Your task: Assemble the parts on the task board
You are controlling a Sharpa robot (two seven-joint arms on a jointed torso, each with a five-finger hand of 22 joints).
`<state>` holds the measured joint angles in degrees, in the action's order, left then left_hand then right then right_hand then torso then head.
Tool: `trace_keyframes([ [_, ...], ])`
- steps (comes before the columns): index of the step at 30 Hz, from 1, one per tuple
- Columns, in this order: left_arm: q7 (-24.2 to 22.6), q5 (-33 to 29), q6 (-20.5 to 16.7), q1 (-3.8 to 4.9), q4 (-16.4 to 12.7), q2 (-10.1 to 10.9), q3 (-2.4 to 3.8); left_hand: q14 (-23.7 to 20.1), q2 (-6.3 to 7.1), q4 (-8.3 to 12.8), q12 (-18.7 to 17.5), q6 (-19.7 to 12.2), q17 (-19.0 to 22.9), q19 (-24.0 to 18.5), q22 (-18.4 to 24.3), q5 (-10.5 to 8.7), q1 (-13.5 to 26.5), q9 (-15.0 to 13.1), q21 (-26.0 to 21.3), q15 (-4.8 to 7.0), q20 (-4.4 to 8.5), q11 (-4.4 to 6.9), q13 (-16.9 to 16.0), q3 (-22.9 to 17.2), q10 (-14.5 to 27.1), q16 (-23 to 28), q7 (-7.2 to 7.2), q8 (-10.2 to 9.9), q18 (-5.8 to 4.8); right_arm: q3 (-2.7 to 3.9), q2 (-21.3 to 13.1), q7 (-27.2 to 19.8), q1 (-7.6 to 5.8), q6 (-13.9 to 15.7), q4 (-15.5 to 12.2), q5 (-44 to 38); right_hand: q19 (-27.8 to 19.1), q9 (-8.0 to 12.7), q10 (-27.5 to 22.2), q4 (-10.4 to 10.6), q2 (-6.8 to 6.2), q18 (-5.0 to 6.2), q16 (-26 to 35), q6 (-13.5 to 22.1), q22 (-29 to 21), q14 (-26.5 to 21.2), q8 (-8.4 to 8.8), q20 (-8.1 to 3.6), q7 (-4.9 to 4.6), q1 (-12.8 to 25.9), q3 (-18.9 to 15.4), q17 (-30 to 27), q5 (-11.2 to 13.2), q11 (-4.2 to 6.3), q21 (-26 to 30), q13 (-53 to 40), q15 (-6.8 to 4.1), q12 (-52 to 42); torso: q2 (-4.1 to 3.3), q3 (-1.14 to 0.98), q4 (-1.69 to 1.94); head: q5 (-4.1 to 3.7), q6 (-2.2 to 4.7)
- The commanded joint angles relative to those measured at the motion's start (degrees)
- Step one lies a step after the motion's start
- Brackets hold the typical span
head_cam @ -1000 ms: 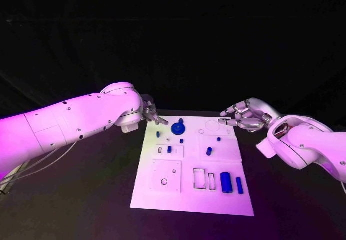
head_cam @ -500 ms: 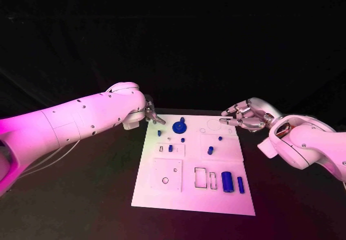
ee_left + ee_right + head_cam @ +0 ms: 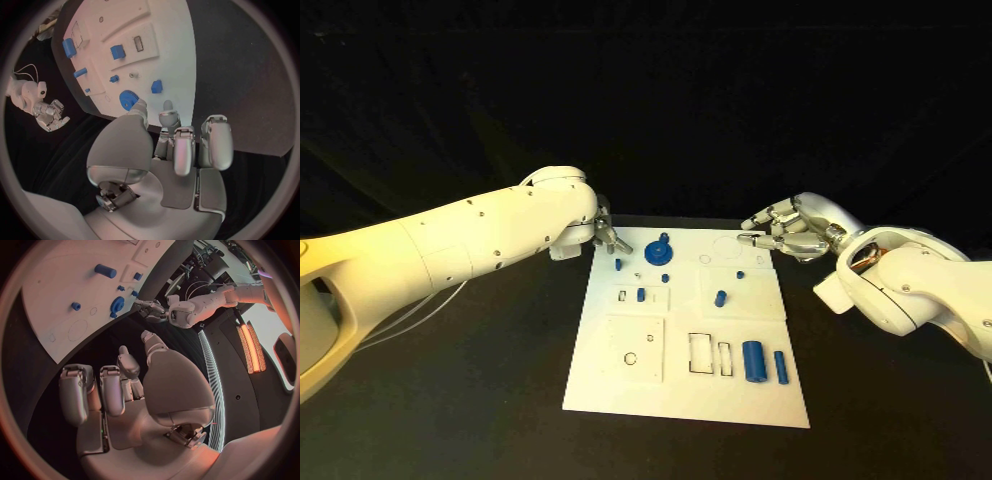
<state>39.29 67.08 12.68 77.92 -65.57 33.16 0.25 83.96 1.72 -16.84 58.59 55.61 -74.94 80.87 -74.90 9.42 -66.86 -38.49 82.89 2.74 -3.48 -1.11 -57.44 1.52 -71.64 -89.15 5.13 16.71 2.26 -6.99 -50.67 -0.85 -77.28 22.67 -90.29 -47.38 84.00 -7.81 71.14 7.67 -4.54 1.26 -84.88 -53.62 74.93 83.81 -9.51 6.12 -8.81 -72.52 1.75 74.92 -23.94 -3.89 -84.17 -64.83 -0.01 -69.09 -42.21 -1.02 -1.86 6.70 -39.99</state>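
head view: task board (image 3: 632, 385) flat mid-bench (image 3: 459, 400), blue parts scattered over it; round gear (image 3: 656, 252) sits at far end, long cylinder (image 3: 753, 362) near front. left hand (image 3: 607, 235) hovers at far-left corner, just beside gear, fingers loosely apart, holding nothing. right hand (image 3: 783, 232) off far-right corner, fingers curled, nothing in them. likely next: reach for gear. advice: come straight down, pinch at rim, avoid nudging small peg (image 3: 617, 266) beside it.
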Motion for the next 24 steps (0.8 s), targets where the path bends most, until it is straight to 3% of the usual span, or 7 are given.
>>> trace_keyframes([
  [1,-0.12,-0.12,3.59,-0.03,0.19,-0.29,0.01,5.55,-0.62,0.05,0.27,0.37,-13.93,0.34,-2.24,-0.05,-0.13,0.12,0.17,-0.36,-0.08,0.13,-0.09,0.31,-0.05,0.32,-0.02,-0.14,0.82,-0.01,-0.04,-0.32,0.03,-0.60,-0.06,-0.24,1.89,0.05,-0.49,0.20,0.42,0.41,0.19,0.14,11.04,4.12,-0.36,-0.29,0.17,0.05,-0.28,6.54,-0.31,0.07,0.18,0.06,-0.38,0.37,0.03,-0.02,0.01,0.06,0.02],
  [24,-0.58,-1.35,3.91,-0.36,0.82,-0.65,-0.24,5.78,-1.52,0.21,1.61,1.68,-14.46,0.93,-3.12,-0.01,-1.24,0.94,0.65,-0.02,0.07,0.56,-1.01,0.62,-0.95,-0.23,-0.49,0.25,0.63,-0.01,-0.33,0.13,0.03,0.07,-0.12,-0.32,1.88,0.09,-0.47,0.50,1.22,0.42,0.22,0.10,11.03,4.13,-0.49,-0.31,0.16,0.01,-0.33,6.53,0.43,0.07,0.25,0.03,-0.38,0.32,-0.03,0.00,0.01,0.18,-0.01],
])
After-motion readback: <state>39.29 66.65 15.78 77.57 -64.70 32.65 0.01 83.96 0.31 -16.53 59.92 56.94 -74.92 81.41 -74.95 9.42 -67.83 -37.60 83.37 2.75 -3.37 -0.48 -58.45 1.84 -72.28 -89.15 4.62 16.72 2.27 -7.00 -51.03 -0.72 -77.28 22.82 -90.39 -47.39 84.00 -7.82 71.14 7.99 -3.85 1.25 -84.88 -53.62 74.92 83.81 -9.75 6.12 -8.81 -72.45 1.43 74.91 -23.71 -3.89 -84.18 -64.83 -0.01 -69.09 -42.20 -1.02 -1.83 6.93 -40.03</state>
